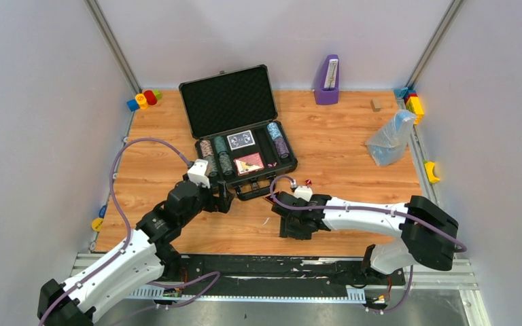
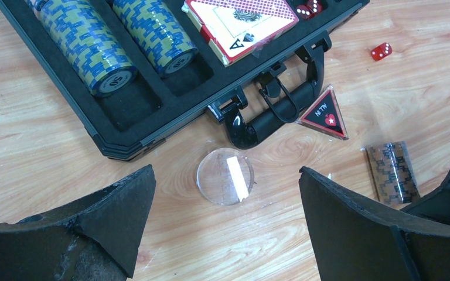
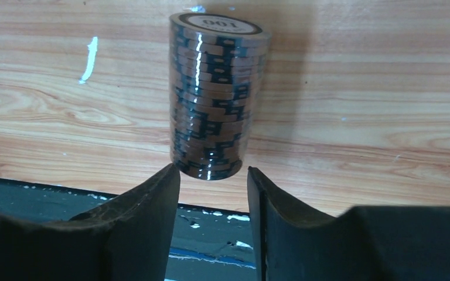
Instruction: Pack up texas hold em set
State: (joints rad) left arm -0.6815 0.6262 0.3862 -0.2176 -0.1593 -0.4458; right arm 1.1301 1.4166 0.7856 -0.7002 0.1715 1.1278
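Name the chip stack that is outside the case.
The brown stack lying on the table by the right hand; the other stacks sit in the case.

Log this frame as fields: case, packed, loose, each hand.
case: open, lid up
packed: chip stacks, decks
loose on table: brown stack on its side, button, die, clear disc
left hand: open, above the clear disc
right hand: tips flank the brown stack's near end; grip unclear
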